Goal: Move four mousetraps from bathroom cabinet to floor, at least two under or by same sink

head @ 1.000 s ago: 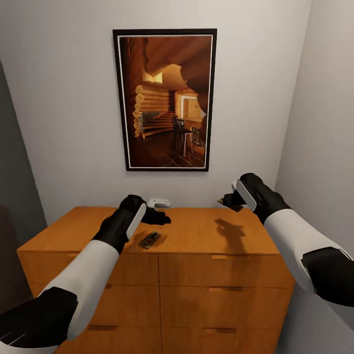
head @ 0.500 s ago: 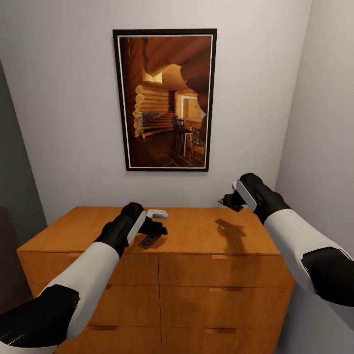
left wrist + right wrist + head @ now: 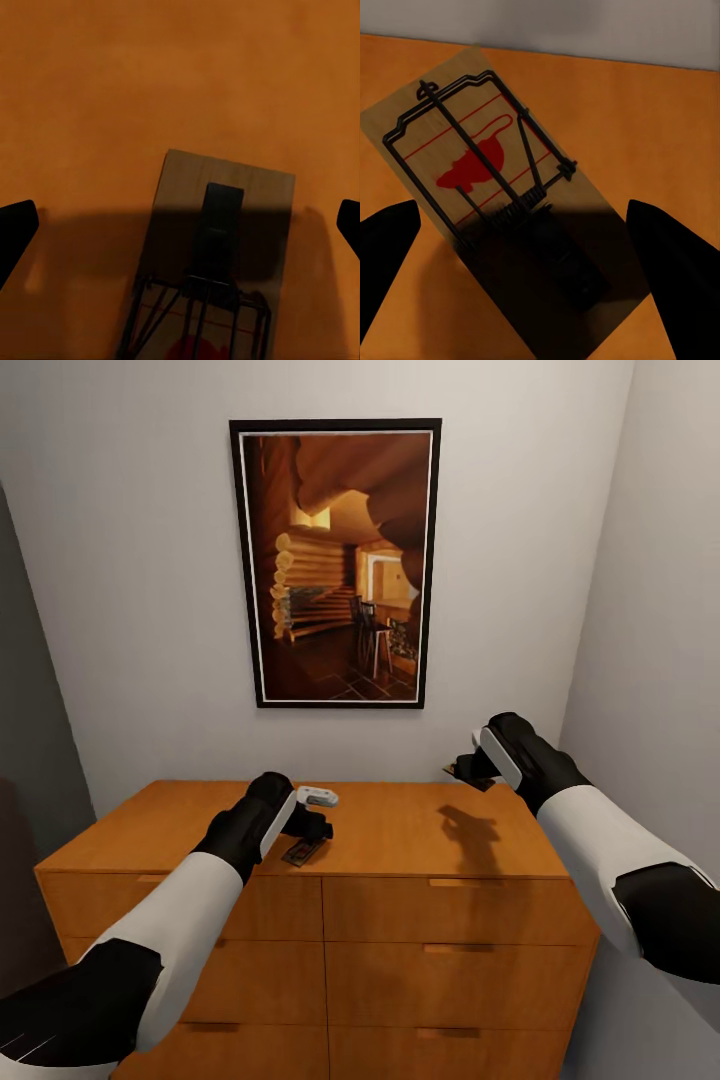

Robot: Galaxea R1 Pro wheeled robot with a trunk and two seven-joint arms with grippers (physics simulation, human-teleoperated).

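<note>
The orange-brown cabinet point(image 3: 420, 835) stands against the wall, with rows of drawer fronts below its top. One mousetrap point(image 3: 304, 850) lies near the front edge of that top. My left gripper point(image 3: 322, 827) hangs open just over it. In the left wrist view this mousetrap point(image 3: 217, 247) lies between the two spread fingertips point(image 3: 16, 232). Another mousetrap point(image 3: 502, 191), with a red mouse print and wire bail, lies near the back wall. My right gripper point(image 3: 523, 208) is open above it, fingers point(image 3: 675, 262) on either side. From the head camera, the right gripper point(image 3: 463, 768) hovers over the back right of the top.
A large framed picture point(image 3: 335, 560) of a log interior hangs on the pale wall above the cabinet. A side wall point(image 3: 650, 660) runs close along the cabinet's right end. The stretch of cabinet top between the two grippers is bare wood.
My left gripper has come down and slightly towards me, closing the gap above the front mousetrap. The right arm and the view have stayed still.
</note>
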